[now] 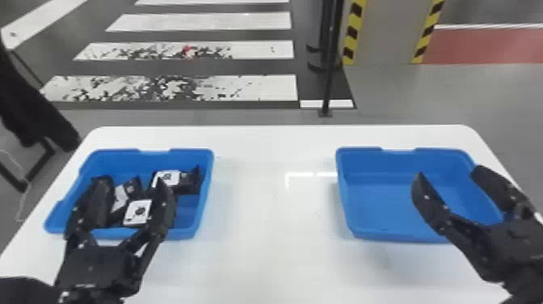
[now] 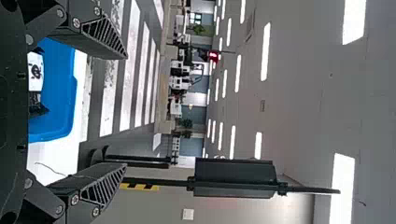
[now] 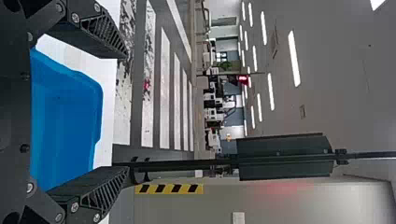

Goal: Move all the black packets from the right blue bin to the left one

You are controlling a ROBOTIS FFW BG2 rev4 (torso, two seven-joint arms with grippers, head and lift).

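Several packets [image 1: 137,212] lie in the left bin [image 1: 207,186]. The left gripper [image 1: 132,184] stands wide apart over its near side, nothing between its fingers. Well to its right, the right gripper [image 1: 449,173] is also spread and without a load, above the right bin [image 1: 384,206], whose bare floor suggests the transfer is done. The likeliest trouble is the left gripper dipping or closing as it leaves: it could drag a packet over the left bin's near rim, or catch that rim and shift the bin. Just right of the left bin, open table [image 1: 274,202] gives room; rising first seems safest.
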